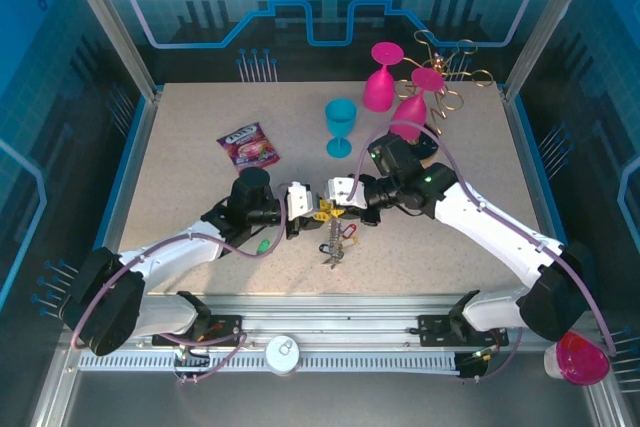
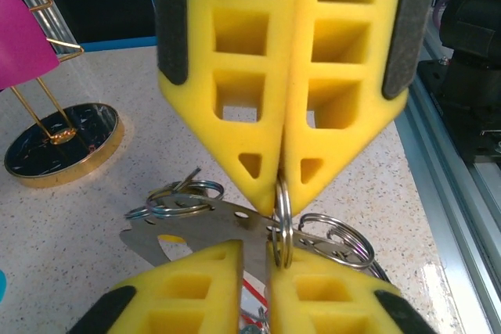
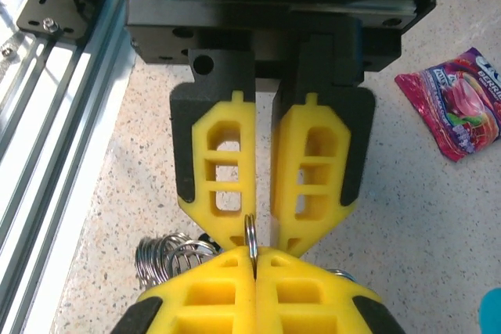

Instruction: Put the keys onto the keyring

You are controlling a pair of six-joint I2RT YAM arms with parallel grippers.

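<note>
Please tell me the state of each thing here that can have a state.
Right gripper: shut on a split ring.
Left gripper: slightly open beside that ring.
Blue goblet: upright.
Two pink goblets: upside down at the gold rack.
Snack packet: lying flat.

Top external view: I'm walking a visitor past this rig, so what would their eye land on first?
Probably the two arms meeting at mid-table, the left end effector and right end effector nose to nose at a keyring, keys dangling beneath. Next, the pink goblets by the gold wire rack at the back right, with a teal goblet to their left.
</note>
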